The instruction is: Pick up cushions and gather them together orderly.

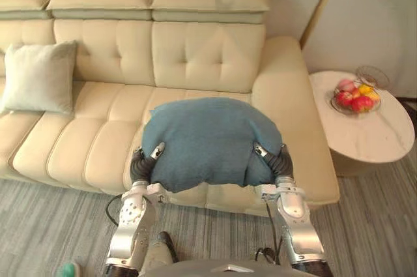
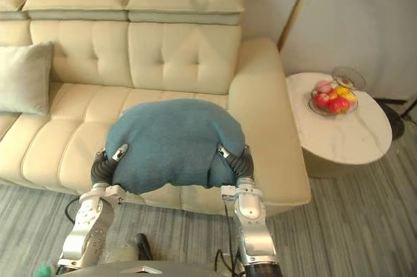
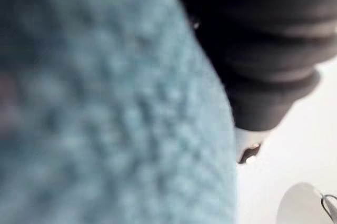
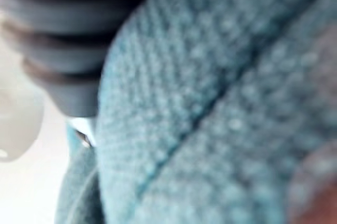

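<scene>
Left hand (image 1: 144,165) and right hand (image 1: 279,163) each pinch a lower corner of the plump teal-blue woven cushion (image 1: 207,137), thumbs on its front, fingers hidden behind. It hangs just above the cream tufted leather sofa (image 1: 98,140). The risk: soft filling squashes and one corner slips free. The pale square fabric cushion (image 1: 38,76) leans far left.

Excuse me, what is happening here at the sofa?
The robot grips a blue knitted cushion at its two near corners, left hand and right hand, thumbs on top, over the front of the cream leather sofa. A pale square cushion leans against the backrest further left, not yet joined.
</scene>
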{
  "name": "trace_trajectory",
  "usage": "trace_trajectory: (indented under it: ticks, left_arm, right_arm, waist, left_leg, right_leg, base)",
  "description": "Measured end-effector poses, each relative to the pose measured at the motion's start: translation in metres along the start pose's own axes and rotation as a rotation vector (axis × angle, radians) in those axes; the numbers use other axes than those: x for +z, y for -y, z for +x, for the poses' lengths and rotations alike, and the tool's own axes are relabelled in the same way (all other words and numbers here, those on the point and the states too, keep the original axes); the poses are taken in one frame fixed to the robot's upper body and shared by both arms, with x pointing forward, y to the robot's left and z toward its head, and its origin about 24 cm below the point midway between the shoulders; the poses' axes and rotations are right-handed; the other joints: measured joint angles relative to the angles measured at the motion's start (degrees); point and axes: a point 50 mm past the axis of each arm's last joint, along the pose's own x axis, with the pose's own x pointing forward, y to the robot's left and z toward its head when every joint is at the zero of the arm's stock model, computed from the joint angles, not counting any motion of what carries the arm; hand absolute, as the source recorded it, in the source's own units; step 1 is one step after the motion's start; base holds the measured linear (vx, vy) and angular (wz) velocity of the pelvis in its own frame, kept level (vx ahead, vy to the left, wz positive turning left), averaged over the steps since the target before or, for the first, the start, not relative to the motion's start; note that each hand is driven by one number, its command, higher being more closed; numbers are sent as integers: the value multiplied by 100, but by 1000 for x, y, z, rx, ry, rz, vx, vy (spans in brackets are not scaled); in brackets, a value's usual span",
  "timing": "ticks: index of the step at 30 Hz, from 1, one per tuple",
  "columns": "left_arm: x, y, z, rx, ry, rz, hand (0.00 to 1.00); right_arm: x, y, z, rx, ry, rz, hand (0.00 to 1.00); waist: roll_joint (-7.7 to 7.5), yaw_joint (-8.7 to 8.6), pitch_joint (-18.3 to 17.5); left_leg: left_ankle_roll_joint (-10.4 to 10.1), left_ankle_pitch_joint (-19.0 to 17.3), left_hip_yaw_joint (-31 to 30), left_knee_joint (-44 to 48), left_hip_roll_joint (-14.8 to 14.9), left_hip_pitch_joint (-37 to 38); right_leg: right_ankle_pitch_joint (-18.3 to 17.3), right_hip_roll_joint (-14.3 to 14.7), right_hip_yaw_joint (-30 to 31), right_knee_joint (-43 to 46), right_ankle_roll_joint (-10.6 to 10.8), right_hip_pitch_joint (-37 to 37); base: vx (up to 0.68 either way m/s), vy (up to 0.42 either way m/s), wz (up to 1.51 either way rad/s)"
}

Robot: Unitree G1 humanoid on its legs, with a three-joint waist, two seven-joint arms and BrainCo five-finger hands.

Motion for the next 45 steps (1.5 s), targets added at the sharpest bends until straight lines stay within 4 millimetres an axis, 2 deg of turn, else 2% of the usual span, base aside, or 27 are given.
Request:
trace_trajectory:
  ticks: [1, 2, 3, 4, 6, 8, 9, 11, 12, 13, 14, 15, 18, 19, 21, 22, 24, 25, 26, 27, 28, 29, 30, 33, 36, 39, 45]
  left_arm:
    - [-5, -2, -1, 9, -20, 2, 100]
    - [-5, -4, -2, 18, -23, 6, 100]
    - [-5, -5, -2, 21, -20, 7, 100]
    - [-4, -7, -1, 26, -17, 8, 100]
    - [-4, -8, -2, 26, -20, 14, 100]
    - [-5, -7, -2, 17, -27, 14, 100]
    - [-6, -6, -2, 9, -28, 28, 100]
    - [-5, -6, -2, 6, -25, 40, 100]
    - [-6, -6, -2, 3, -26, 46, 100]
    - [-6, -4, -2, -6, -27, 51, 100]
    - [-6, -2, -2, -15, -27, 51, 100]
    - [-7, 2, -2, -31, -30, 46, 100]
    - [-10, 2, -5, -26, -42, 32, 100]
    - [-12, 2, -8, -21, -48, 24, 100]
    - [-13, 2, -9, -20, -49, 14, 100]
    - [-11, 2, -9, -24, -45, 5, 100]
    - [-8, 5, -9, -32, -33, -3, 100]
    - [-6, 7, -9, -40, -20, -8, 100]
    - [-3, 8, -9, -43, -6, -13, 100]
    - [-3, 8, -9, -43, -2, -15, 100]
    - [-3, 9, -10, -42, 0, -20, 100]
    - [-3, 8, -9, -40, 0, -12, 100]
    - [0, 6, -8, -46, 10, 4, 100]
    - [-3, 2, -11, -38, -7, 14, 100]
    - [-5, 0, -12, -33, -15, 19, 100]
    - [-5, 0, -11, -32, -13, 34, 100]
    - [-3, 3, 1, -8, 0, 68, 100]
  right_arm:
    - [-8, 0, 0, 3, -36, -2, 100]
    - [-17, -2, -1, 9, -74, -1, 100]
    - [-20, -5, -2, 12, -93, 8, 100]
    - [-24, -8, -5, 16, -118, 31, 100]
    - [-25, -8, -6, 21, -126, 57, 100]
    - [-25, -6, -5, 22, -125, 55, 100]
    - [-24, -4, -4, 23, -122, 54, 100]
    - [-23, -4, -4, 23, -119, 69, 100]
    - [-23, -4, -4, 22, -119, 75, 100]
    - [-22, -2, -4, 22, -116, 73, 100]
    - [-21, 0, -4, 22, -111, 72, 100]
    - [-18, 4, -5, 19, -98, 76, 100]
    - [-6, 8, -9, 20, -50, 75, 100]
    - [0, 9, -11, 33, -22, 66, 100]
    - [14, 9, -15, 45, 34, 64, 100]
    - [20, 9, -15, 37, 58, 73, 100]
    - [25, 9, -15, 32, 83, 78, 100]
    - [29, 10, -15, 24, 98, 80, 100]
    - [29, 10, -15, 20, 103, 82, 100]
    - [28, 10, -16, 20, 101, 81, 100]
    - [27, 11, -17, 18, 94, 78, 100]
    - [23, 10, -17, 16, 75, 84, 100]
    - [19, 6, -19, 2, 54, 119, 100]
    - [17, 2, -21, -4, 40, 135, 100]
    - [13, 0, -21, 6, 26, 127, 100]
    - [7, -4, -11, 19, 4, 119, 100]
    - [8, -8, 3, 45, 13, 92, 100]
  waist:
    - [24, 46, 32]
    - [107, -45, 124]
    - [100, -93, 166]
    - [38, -140, 268]
    - [-63, -230, 294]
    - [-85, -313, 343]
    - [-57, -332, 343]
    - [-51, -382, 338]
    - [-47, -457, 333]
    - [-44, -531, 304]
    - [4, -576, 303]
    - [145, -573, 294]
    - [147, -530, 295]
    - [168, -500, 302]
    - [266, -299, 301]
    - [271, -275, 299]
    - [219, -264, 326]
    - [228, -198, 316]
    - [231, -108, 315]
    - [288, -88, 285]
    - [450, -54, 220]
    - [409, -24, 184]
    - [169, -141, 172]
    - [-76, -164, 162]
    - [-77, -139, 160]
    - [-79, -138, 159]
    - [-82, -172, 156]
  left_leg:
    - [164, -103, 141, -64, -151, 176]
    - [273, -221, 93, -117, -222, 287]
    - [322, -230, 62, -195, -273, 348]
    - [420, -191, 11, -430, -426, 522]
    - [570, -68, 111, -921, -694, 739]
    - [561, -26, 171, -1351, -970, 965]
    - [546, -16, 220, -1655, -1107, 1131]
    - [487, 20, 201, -1895, -1239, 1290]
    - [454, 38, 78, -1920, -1314, 1364]
    - [455, -48, -67, -1902, -1401, 1424]
    - [463, -76, -162, -1817, -1396, 1414]
    - [387, -106, -296, -1612, -1311, 1374]
    - [238, -11, -297, -703, -1249, 1270]
    - [193, 28, -196, 237, -1092, 1071]
    - [95, 223, -55, 1917, -578, 463]
    - [154, -64, -84, 2269, -274, 160]
    - [176, -361, -248, 1936, -87, 38]
    - [141, -437, -466, 1326, -46, 40]
    - [-10, -324, -952, 221, -89, 162]
    - [-95, -133, -1248, -306, -93, 252]
    - [-229, 630, -1661, -1032, -9, 370]
    - [-590, 560, -1756, -1085, -25, 438]
    - [-545, 601, -1604, -1204, -175, 453]
    - [-488, 598, -1227, -1358, -354, 583]
    - [-399, 550, -883, -1411, -359, 627]
    - [-393, 550, -529, -1486, -296, 654]
    - [-337, 616, -343, -1600, -316, 533]
  right_leg:
    - [240, -305, 350, 672, -712, -432]
    - [-274, -107, 1010, 1552, -847, -884]
    - [-662, 110, 1258, 1860, -676, -1007]
    - [-1446, 756, 1712, 2262, -459, -1196]
    - [-2004, 1577, 1630, 1977, -420, -1346]
    - [-2017, 1948, 1210, 1314, -588, -1405]
    - [-1847, 2250, 1116, 616, -653, -1495]
    - [-1478, 2425, 1158, 88, -692, -1574]
    - [-1205, 2465, 1318, -69, -759, -1556]
    - [-912, 2482, 1573, -41, -985, -1526]
    - [-860, 2482, 1552, -8, -1107, -1479]
    - [-985, 2438, 1350, 80, -1091, -1374]
    - [-1315, 2186, 1259, 652, -1174, -1249]
    - [-1500, 2159, 1143, 605, -1087, -1014]
    - [-1641, 2239, 1230, 132, -1006, -491]
    - [-1631, 2252, 1342, -22, -984, -296]
    - [-1606, 2243, 1529, -255, -892, -92]
    - [-1602, 2216, 1711, -305, -850, -55]
    - [-1600, 2211, 1998, -244, -649, -126]
    - [-1626, 2240, 2128, -180, -569, -170]
    - [-1670, 2351, 2379, -82, -427, -263]
    - [-1670, 2381, 2612, -66, -323, -347]
    - [-1575, 2229, 2761, -183, -294, -421]
    - [-1388, 2066, 3162, -431, -213, -486]
    - [-1201, 2080, 3515, -588, -96, -641]
    - [-986, 2161, 3862, -844, -159, -786]
    - [-670, 2179, 4114, -1125, -143, -982]
  base:
    - [37, 541, -23]
    - [23, 396, -4]
    - [43, 447, 23]
    - [41, 310, 32]
    - [78, 222, 35]
    - [147, 147, 23]
    - [184, 139, 10]
    - [236, 93, 20]
    - [400, 62, 56]
    - [367, 18, 66]
    - [567, -4, 74]
    - [349, -15, 53]
    - [380, -34, 36]
    - [344, -23, 1]
    - [353, 71, -40]
    - [338, 148, -39]
    - [215, 141, -40]
    - [149, 210, -99]
    - [157, 311, -109]
    - [128, 312, -123]
    - [144, 353, -110]
    - [151, 319, -104]
    - [135, 279, -67]
    - [40, 180, -51]
    - [-36, 77, -60]
    - [-77, 13, -67]
    - [-43, -7, -26]
